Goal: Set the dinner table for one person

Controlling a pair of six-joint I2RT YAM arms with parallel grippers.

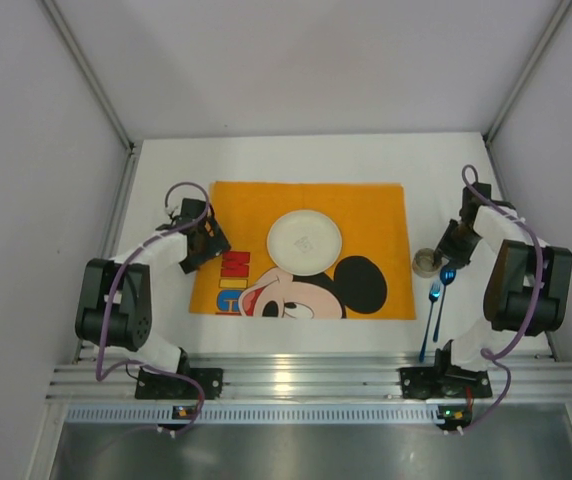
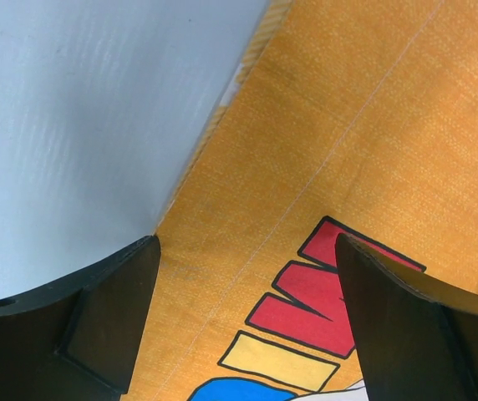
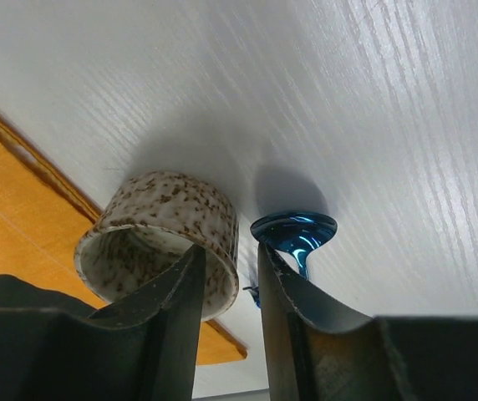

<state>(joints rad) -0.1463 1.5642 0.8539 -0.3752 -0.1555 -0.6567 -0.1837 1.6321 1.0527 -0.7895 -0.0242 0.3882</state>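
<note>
The white dinner table (image 1: 266,160) carries an orange Mickey Mouse placemat (image 1: 386,210) with a white plate (image 1: 304,241) on its upper middle. A speckled cup (image 1: 425,262) stands on the table just right of the mat, with a blue spoon (image 1: 447,276) and blue fork (image 1: 431,305) beside it. My left gripper (image 1: 206,240) is open and empty low over the mat's left edge (image 2: 246,242). My right gripper (image 1: 453,245) sits close by the cup (image 3: 160,225); its fingers are narrowly apart (image 3: 231,247), framing the cup's near wall, with table showing between wall and finger.
Grey walls close in the table on three sides. An aluminium rail (image 1: 316,380) runs along the near edge by the arm bases. The spoon's bowl (image 3: 295,230) lies right next to the right fingers. Bare table (image 2: 72,125) lies left of the mat.
</note>
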